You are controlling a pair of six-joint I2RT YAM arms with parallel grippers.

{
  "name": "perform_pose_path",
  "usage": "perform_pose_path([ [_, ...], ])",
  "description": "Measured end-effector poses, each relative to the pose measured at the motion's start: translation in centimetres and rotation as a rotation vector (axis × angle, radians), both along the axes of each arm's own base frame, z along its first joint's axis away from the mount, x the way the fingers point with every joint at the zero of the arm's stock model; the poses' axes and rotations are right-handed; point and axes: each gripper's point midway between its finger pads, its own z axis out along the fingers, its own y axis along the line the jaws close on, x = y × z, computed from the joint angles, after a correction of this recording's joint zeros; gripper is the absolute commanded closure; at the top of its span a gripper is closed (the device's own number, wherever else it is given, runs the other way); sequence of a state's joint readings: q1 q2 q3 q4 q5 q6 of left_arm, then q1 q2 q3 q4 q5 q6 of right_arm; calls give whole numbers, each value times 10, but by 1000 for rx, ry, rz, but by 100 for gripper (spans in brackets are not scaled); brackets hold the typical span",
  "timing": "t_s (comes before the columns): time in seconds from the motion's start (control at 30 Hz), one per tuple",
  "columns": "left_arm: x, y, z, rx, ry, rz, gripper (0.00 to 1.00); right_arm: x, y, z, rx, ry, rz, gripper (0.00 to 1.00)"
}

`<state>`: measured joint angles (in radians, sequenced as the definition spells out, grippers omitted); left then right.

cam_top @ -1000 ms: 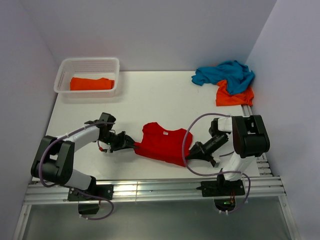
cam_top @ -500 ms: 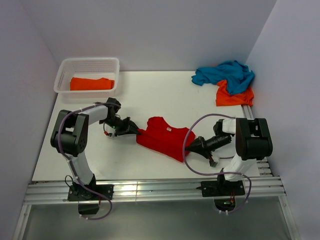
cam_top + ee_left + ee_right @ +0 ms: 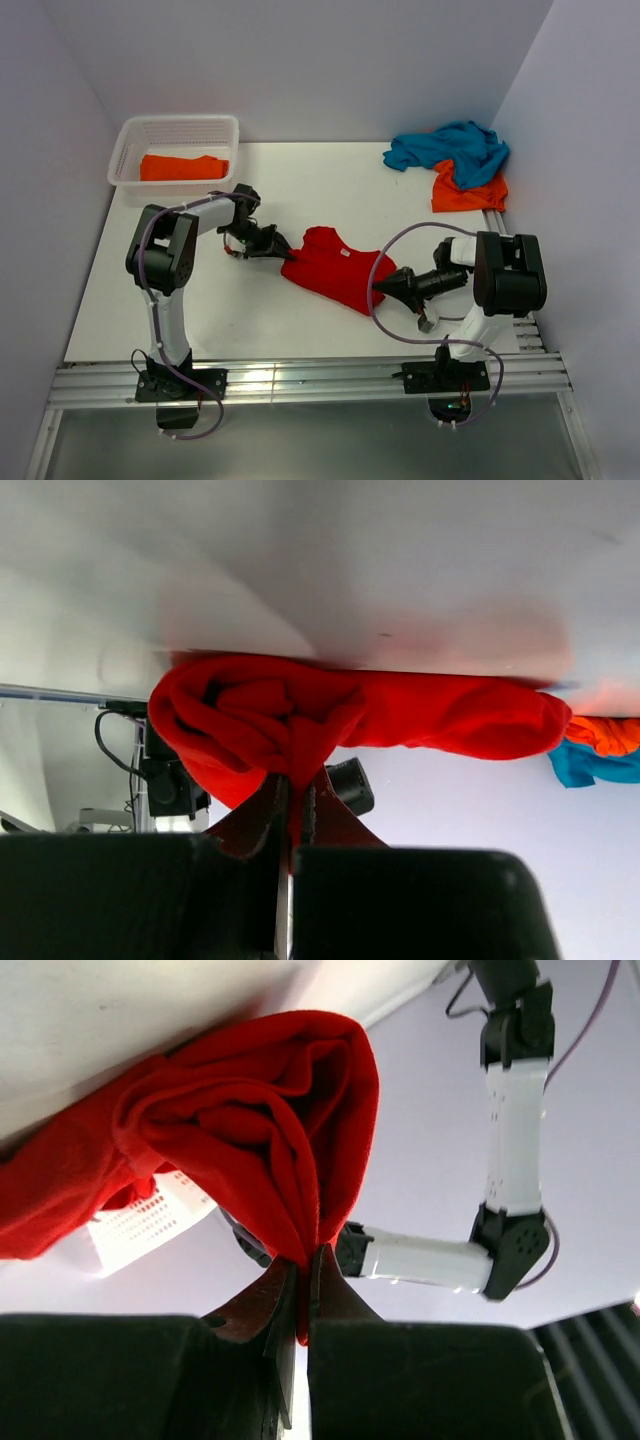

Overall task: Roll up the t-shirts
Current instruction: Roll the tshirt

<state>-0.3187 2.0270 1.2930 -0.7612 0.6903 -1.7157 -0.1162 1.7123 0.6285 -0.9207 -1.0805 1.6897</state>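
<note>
Right of the white basket (image 3: 180, 119) and nearer the arm bases, on the table (image 3: 330, 190): red t-shirt (image 3: 335, 272), bunched into a thick strip slanting away from the basket toward the near edge. Gripped at both ends.

Between basket and shirt: left hand (image 3: 274, 252), closed tight on the end nearest the basket. In the left wrist view, left hand (image 3: 293, 792) as two dark fingers almost touching, with a gathered fold of the red t-shirt (image 3: 400, 715) pinched between them and the rest of the garment running off sideways in a rumpled tube.

At the end farthest from the basket: right hand (image 3: 380, 290), likewise closed down on the cloth. In the right wrist view, right hand (image 3: 305, 1260) with a doubled edge of the red t-shirt (image 3: 250, 1110) nipped in the narrow slit between the fingers, folds ballooning above, and the left arm showing behind.

Cannot tell whether the strip rests fully on the table or hangs slightly between the two grips.

Inside the basket: folded orange t-shirt (image 3: 182, 167), flat on the bottom. Far across the table from the basket, against the right-hand wall: teal t-shirt (image 3: 450, 145) in a loose heap, partly over a second orange t-shirt (image 3: 470, 190).
</note>
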Motion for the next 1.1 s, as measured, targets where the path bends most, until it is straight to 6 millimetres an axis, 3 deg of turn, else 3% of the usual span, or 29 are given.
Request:
perform_pose_path([
  [0.23, 9, -9, 0, -13, -35, -8, 99, 5, -10, -5, 11, 138, -21, 100],
  [0.5, 5, -15, 5, -53, -48, 13, 99, -13, -24, -26, -84, 381, 103, 100],
  [0.77, -2, -15, 10, -100, -92, 30, 99, 12, -44, -34, -202, 298, 210, 100],
  [0.87, 2, -17, 11, -102, -81, 30, 92, 16, -47, -36, -220, 303, 226, 100],
  [0.9, 5, -20, 12, -103, -75, 26, 81, 17, -48, -36, -224, 304, 230, 100],
  [1.1, 29, -20, 11, -104, -131, 42, 52, 18, -64, -45, -286, 321, 331, 96],
])
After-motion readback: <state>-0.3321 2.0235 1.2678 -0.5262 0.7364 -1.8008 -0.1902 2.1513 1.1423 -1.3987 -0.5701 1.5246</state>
